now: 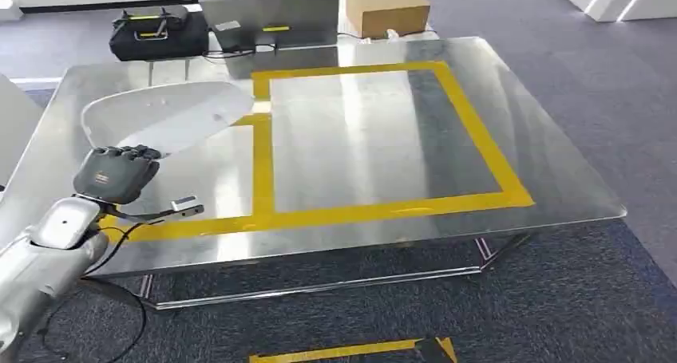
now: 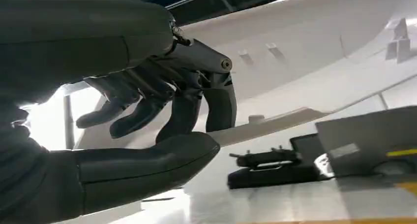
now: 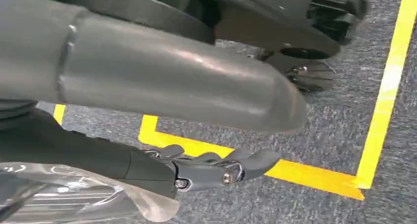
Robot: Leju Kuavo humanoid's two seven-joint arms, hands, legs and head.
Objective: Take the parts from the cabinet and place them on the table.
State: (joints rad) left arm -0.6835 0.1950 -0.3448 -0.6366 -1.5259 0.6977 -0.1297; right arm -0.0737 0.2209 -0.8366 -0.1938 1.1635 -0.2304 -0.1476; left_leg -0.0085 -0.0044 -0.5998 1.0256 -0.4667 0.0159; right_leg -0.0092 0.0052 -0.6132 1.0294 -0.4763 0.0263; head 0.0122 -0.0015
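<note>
Head view: left robot hand [image 1: 116, 174] holds the white part [image 1: 164, 116] over the table [image 1: 559, 187], left of the yellow tape [image 1: 263, 159].
Left wrist view: fingers [image 2: 162, 106] curl around the part's edge; lowering it level looks wise.
Right wrist view: right robot hand [image 3: 216, 167] hangs above the carpet [image 3: 319, 135]; it is open, fingers extended.

The white part [image 1: 168, 116] leaves the left hand's fingertips [image 1: 132, 151] in view.

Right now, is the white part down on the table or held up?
Held up: the left robot hand grips the white part by its edge, above the table.

Bright even light, soft glare across the metal table [image 1: 383, 140], wrist views blurred close up with blown-out whites
</note>
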